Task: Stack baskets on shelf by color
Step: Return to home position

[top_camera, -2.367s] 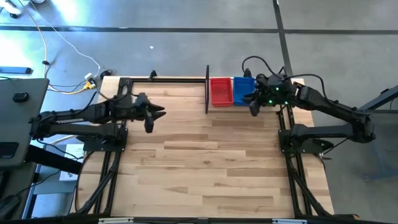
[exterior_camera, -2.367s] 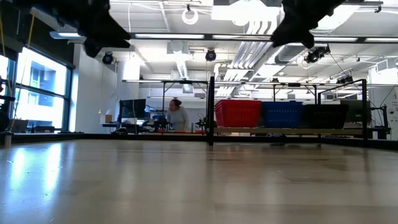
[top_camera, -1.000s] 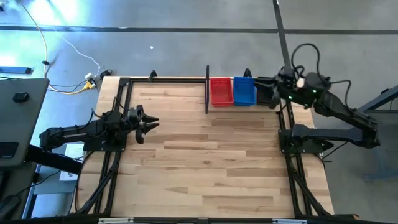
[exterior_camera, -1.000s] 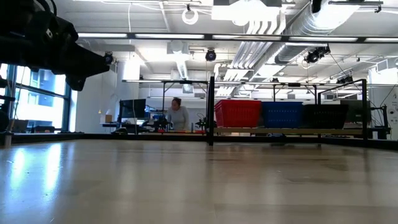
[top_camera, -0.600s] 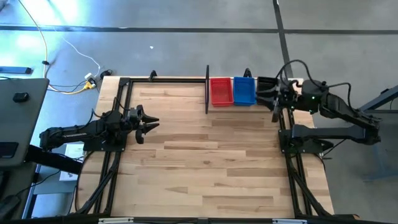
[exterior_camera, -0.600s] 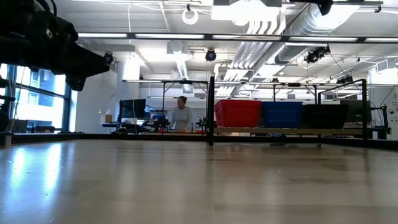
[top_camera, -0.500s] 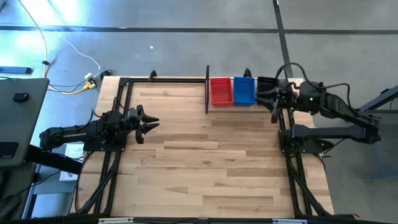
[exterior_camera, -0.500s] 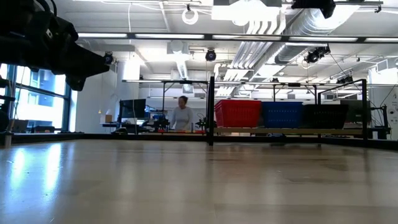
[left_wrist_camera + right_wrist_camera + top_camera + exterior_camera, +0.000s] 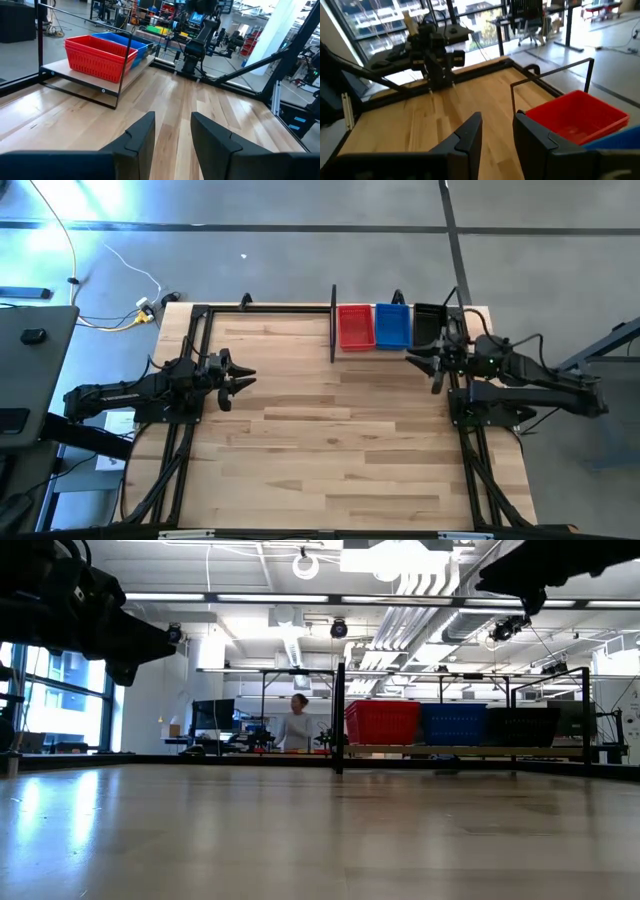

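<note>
The shelf [image 9: 333,330] stands at the far edge of the worktop [image 9: 330,440], in the upper middle of the high view, a little to the right. On its light wooden floor there are three groups side by side. The red baskets [image 9: 356,326] are at the left, just beside the tall black post. The blue baskets [image 9: 393,326] are in the middle and touch the red ones. The black baskets [image 9: 428,323] are at the right end. In the low view the three colours form one row of equal height in the right half of the frame. How many baskets are in each group cannot be counted.

The left claw [image 9: 240,377] hovers over the left side of the worktop, well apart from the shelf, and points toward the right. In the left wrist view its two fingers stand apart with only bare wood between them, so it is open and empty.

The right claw [image 9: 420,365] is near the right edge of the worktop, just in front of the black baskets and not touching them. Its fingers are also spread and hold nothing.

Far behind the worktop, in the low view, a person [image 9: 297,728] stands at a desk.
</note>
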{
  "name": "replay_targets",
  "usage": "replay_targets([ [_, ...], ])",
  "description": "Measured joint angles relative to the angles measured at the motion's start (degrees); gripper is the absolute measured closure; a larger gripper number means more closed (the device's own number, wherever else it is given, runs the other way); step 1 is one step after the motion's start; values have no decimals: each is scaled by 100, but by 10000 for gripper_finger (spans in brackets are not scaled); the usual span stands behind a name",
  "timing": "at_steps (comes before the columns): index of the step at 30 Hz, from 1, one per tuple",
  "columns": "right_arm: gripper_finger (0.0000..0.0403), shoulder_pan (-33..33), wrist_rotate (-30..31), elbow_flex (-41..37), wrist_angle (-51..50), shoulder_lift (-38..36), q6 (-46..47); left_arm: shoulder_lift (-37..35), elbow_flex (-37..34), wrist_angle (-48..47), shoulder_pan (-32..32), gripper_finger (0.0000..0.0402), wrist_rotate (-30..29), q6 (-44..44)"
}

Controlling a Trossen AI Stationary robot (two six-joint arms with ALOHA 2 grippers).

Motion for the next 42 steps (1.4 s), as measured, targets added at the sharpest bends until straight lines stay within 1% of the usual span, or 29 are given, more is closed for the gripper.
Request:
replay_targets([
  [5, 307, 0, -12, -621, 443, -564, -27, 0, 0, 0, 0, 287, 0, 1],
  [10, 307, 0, -14, -1095, 604, -1039, -5, 0, 0, 0, 0, 287, 0, 1],
  [15, 307, 0, -15, -1602, 937, -1372, 123, 0, 2, 0, 0, 287, 0, -1],
  [22, 307, 0, -15, -2589, 1876, -1749, 298, 0, 2, 0, 0, 287, 0, 1],
  [26, 307, 0, -16, -3029, 2175, -1947, 502, 0, 2, 2, 0, 287, 0, 0],
  [31, 307, 0, -1, -3092, 2057, -2096, 476, 2, 2, 2, -1, 287, 0, -1],
  [37, 307, -8, 69, -3088, 1764, -2052, 482, 2, 2, 2, -2, 287, 0, -1],
  [42, 307, -7, 27, -3088, 1756, -2030, 227, 2, 2, 2, 0, 287, 0, 0],
])
